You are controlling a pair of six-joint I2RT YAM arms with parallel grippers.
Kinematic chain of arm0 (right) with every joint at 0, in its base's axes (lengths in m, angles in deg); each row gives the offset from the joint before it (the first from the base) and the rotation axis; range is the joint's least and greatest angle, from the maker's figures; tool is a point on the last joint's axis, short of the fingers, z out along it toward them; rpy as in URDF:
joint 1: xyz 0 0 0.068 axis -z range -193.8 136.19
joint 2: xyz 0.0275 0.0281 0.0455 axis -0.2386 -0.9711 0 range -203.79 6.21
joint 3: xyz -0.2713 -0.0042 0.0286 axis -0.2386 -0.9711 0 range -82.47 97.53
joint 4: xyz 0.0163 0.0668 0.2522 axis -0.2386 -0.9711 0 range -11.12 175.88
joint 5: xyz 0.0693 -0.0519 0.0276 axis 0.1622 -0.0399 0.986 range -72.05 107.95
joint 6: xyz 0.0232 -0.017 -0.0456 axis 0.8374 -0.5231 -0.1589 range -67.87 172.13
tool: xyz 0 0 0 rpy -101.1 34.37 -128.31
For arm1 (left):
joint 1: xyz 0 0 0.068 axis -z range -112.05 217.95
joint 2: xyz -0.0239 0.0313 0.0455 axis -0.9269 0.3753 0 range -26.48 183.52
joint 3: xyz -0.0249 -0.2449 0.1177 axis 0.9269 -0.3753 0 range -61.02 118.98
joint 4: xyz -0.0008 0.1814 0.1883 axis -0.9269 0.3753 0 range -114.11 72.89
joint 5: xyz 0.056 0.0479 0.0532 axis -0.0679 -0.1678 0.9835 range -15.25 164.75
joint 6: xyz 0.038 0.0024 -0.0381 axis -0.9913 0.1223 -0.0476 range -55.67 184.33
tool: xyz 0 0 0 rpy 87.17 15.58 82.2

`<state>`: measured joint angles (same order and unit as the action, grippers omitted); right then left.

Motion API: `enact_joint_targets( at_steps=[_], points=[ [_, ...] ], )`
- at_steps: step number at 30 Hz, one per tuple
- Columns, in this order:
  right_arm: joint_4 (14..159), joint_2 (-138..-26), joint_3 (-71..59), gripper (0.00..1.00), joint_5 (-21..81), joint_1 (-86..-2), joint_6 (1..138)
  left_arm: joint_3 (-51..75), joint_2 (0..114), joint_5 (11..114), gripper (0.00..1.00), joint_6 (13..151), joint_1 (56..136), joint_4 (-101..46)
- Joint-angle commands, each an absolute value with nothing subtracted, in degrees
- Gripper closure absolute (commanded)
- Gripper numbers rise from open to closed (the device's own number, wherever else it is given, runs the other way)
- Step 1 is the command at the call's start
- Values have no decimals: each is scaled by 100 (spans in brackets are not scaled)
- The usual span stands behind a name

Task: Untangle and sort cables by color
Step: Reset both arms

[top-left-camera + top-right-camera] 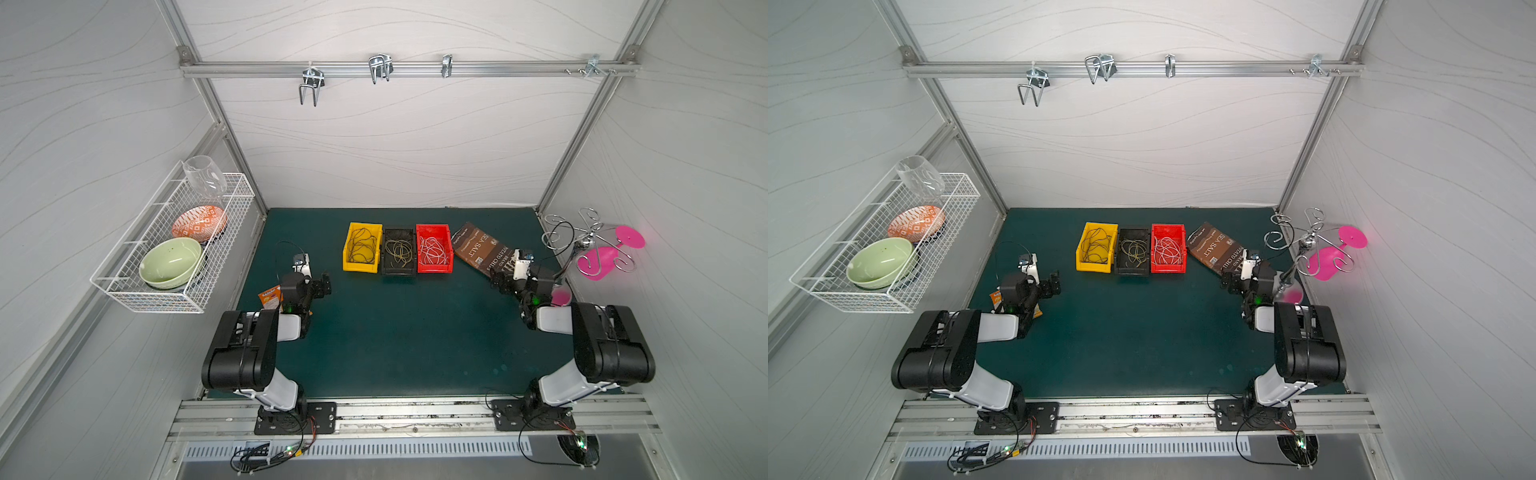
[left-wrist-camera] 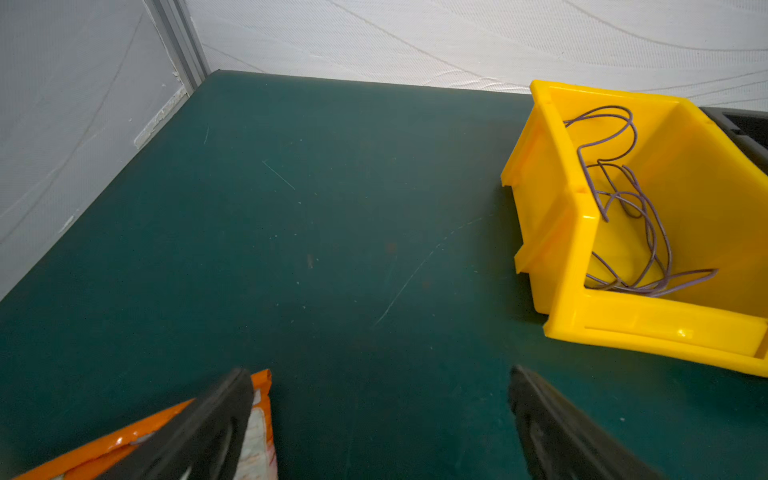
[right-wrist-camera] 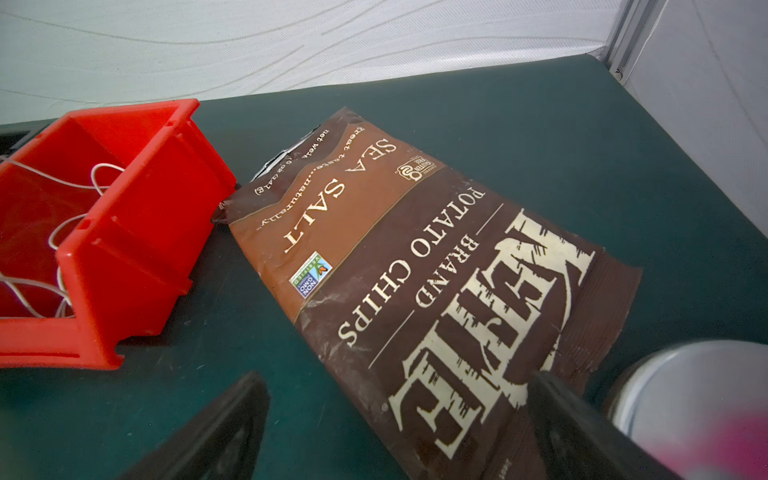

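The dark cables [image 1: 360, 246] lie in the yellow bin [image 1: 360, 268], the olive cables [image 1: 399, 251] in the black bin [image 1: 398, 271] and the white cables [image 1: 433, 250] in the red bin [image 1: 434, 269]. The three bins stand side by side at the back of the green mat [image 1: 407, 332], and no loose strand shows on it in both top views. The sorting therefore looks finished, with nothing left to move that I can see. The left gripper [image 2: 380, 374], by an orange packet [image 2: 124, 440], and the right gripper [image 3: 397, 378], at the end of a brown chip bag [image 3: 415, 270], hang apart from the bins, fingers spread wide and empty.
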<state>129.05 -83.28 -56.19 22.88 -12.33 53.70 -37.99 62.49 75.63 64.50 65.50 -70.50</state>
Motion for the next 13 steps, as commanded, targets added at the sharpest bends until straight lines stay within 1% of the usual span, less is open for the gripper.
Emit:
enact_joint_targets(
  at_steps=[1,13],
  points=[
    [12863,-8296,-5629,1,2247,-1249,5297,-3672,6235,7563,0,6418,6585,-7161],
    [12861,-8304,-5628,1,2243,-1252,5303,-3678,6234,7536,0,6415,6585,-7168]
  ],
)
